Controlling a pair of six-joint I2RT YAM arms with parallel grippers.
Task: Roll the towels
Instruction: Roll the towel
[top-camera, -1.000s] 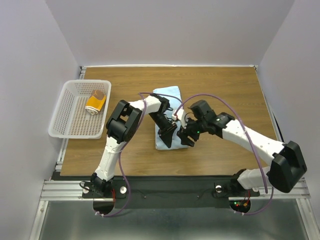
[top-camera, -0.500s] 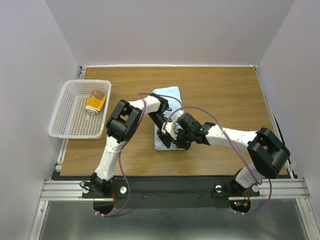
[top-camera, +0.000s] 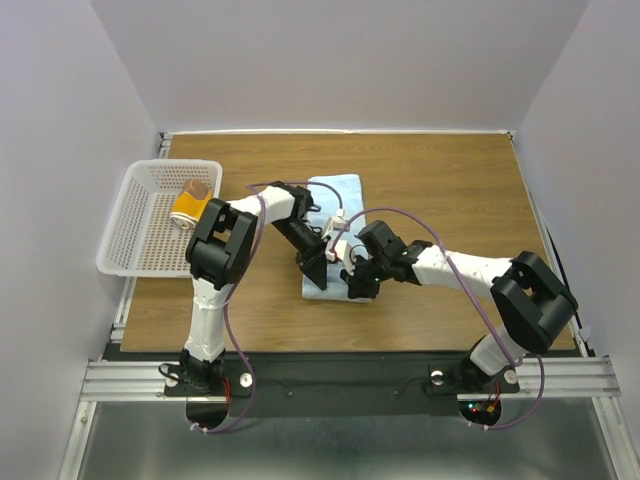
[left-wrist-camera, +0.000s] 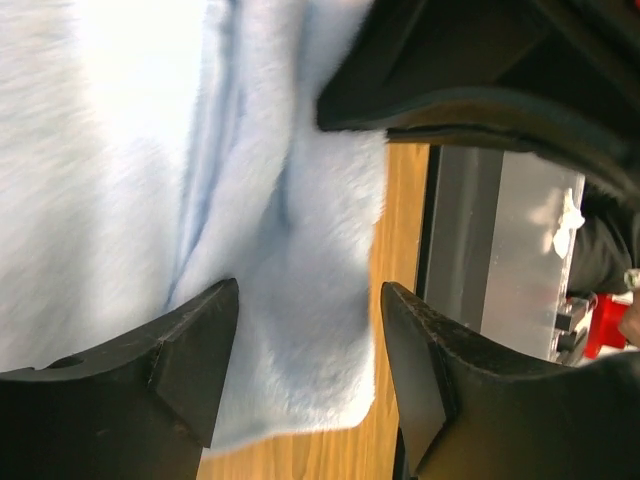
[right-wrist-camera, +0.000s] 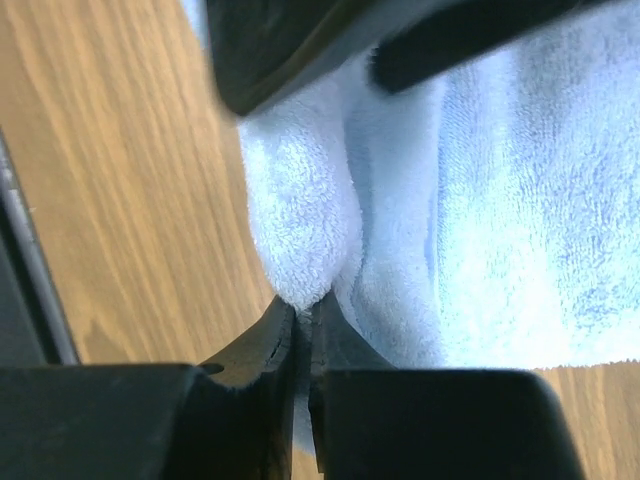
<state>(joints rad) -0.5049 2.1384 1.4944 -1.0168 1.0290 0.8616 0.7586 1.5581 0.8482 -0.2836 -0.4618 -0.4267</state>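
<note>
The light blue towel lies lengthwise on the wooden table, its near end bunched under both grippers. My left gripper hovers open over that near end, its fingers astride the towel's corner without gripping it. My right gripper is shut on a pinched fold of the blue towel at its near right edge. The mustard-yellow container lies in the white basket at the left.
The basket stands at the table's left edge. Bare wood stretches to the right of and behind the blue towel. Purple cables loop over both arms. The two grippers are almost touching above the towel's near end.
My left gripper has opened, let go of the towel and shifted a little left. My right gripper has moved in to the towel's near edge and shut on a fold.
</note>
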